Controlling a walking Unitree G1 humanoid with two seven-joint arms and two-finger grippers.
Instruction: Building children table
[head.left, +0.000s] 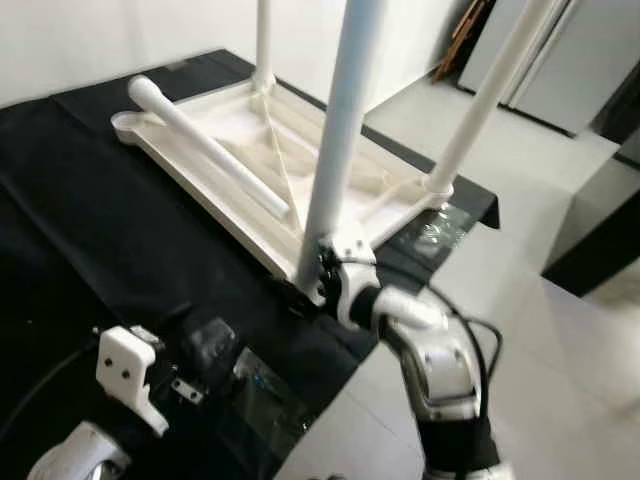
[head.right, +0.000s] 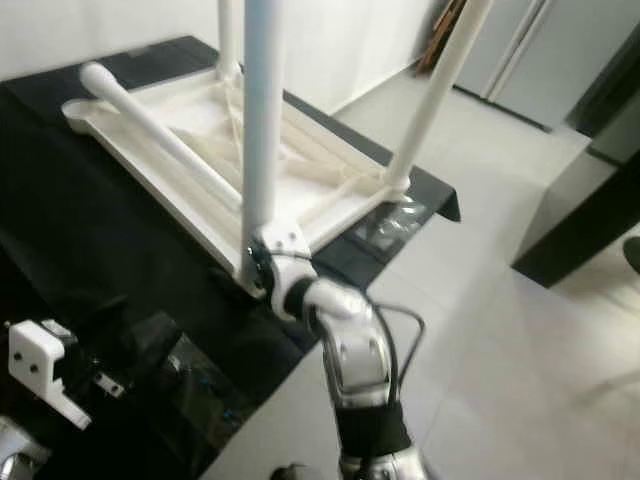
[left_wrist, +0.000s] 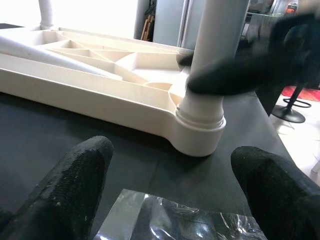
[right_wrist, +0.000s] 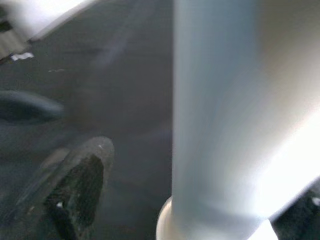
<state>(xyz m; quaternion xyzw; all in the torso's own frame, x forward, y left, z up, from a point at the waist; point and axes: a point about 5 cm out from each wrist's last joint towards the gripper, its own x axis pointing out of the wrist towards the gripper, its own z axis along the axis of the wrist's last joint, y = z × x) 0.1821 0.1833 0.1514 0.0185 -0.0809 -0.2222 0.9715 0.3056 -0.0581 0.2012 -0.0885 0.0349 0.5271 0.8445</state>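
Observation:
A white children's tabletop (head.left: 200, 190) lies upside down on a black cloth. Three white legs stand in its corner sockets: the near leg (head.left: 340, 130), one at the right corner (head.left: 490, 90) and one at the back (head.left: 263, 40). Another leg (head.left: 210, 150) lies loose across the tabletop. My right gripper (head.left: 320, 275) is at the foot of the near leg (right_wrist: 225, 110), open, with a finger (right_wrist: 75, 190) on either side and a gap showing. My left gripper (left_wrist: 175, 200) is open, low over the cloth, facing that leg's socket (left_wrist: 200, 135).
A crinkled clear plastic bag (head.left: 260, 390) lies on the cloth (head.left: 100, 260) near the front edge, just under my left gripper. Pale tiled floor (head.left: 540, 330) spreads to the right of the table. A dark cabinet (head.left: 600, 230) stands at the far right.

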